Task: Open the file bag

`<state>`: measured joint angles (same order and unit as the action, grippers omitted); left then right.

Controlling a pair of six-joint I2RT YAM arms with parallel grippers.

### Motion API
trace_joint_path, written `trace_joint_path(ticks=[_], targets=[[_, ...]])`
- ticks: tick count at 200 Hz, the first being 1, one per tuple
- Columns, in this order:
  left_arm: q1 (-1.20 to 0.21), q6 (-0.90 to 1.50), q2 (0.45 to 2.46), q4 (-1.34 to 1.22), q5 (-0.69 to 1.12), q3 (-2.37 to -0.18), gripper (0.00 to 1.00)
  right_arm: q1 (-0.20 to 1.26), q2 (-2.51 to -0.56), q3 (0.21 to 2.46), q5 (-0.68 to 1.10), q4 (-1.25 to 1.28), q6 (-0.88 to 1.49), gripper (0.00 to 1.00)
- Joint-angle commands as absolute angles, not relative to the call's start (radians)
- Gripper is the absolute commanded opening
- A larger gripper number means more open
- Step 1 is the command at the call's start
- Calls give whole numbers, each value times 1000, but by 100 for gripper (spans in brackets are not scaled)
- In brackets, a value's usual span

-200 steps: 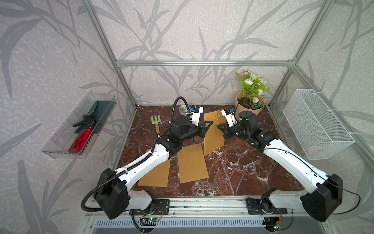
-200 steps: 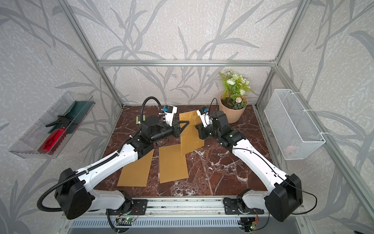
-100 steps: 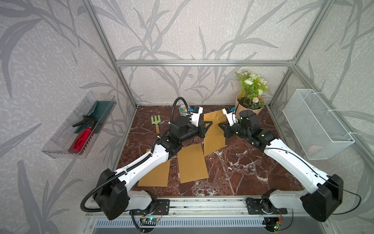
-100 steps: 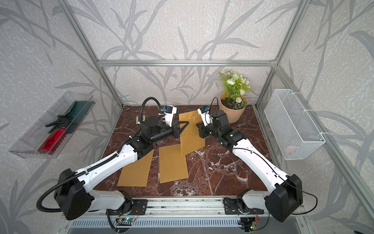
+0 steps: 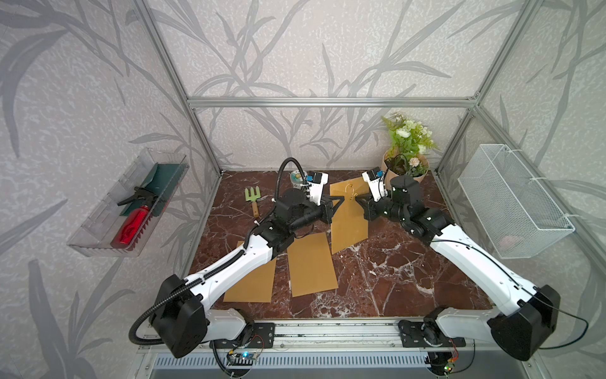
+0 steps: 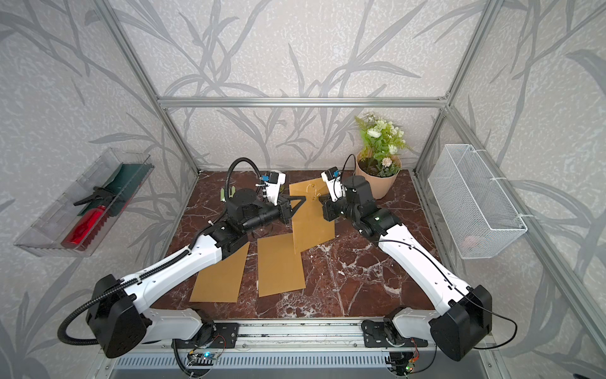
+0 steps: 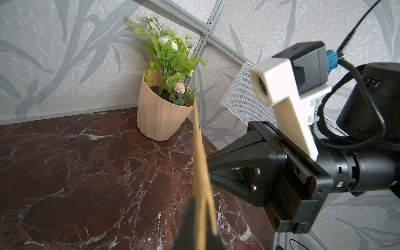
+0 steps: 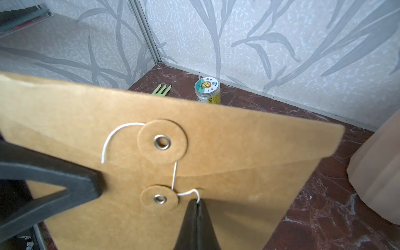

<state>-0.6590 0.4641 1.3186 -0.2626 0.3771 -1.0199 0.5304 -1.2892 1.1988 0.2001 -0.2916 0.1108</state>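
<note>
A brown kraft file bag (image 5: 349, 223) (image 6: 311, 223) stands upright above the marble table between my two arms, its flap still folded down. My left gripper (image 5: 341, 199) (image 7: 200, 207) is shut on the bag's side edge (image 7: 200, 155). In the right wrist view the flap carries a paper disc (image 8: 162, 141) and the body a second disc (image 8: 159, 199), both with metal eyelets. A thin white string (image 8: 174, 175) runs between them. My right gripper (image 8: 198, 202) (image 5: 360, 201) is shut on the string's end, just beside the lower disc.
Two more kraft envelopes (image 5: 311, 265) (image 5: 252, 282) lie flat near the front. A potted plant (image 5: 405, 164) stands at the back right, a small can (image 5: 296, 177) and a green hand rake (image 5: 253, 197) at the back left. A wire basket (image 5: 511, 200) and a clear tray (image 5: 131, 203) hang on the side walls.
My right gripper has crept slightly up and toward the back with the string in it. The left gripper and the bag have stayed put.
</note>
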Motion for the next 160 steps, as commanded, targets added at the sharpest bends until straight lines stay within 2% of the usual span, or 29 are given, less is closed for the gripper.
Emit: trace_joint_path(ticks=[1,160], targets=[[-669,469,1293,-303,413,-1013,0,535,-1258,1236,208,-294,110,0],[-668,466,1327,-296,402,-1019,0,535,-1236,1253,267,-300,130,0]])
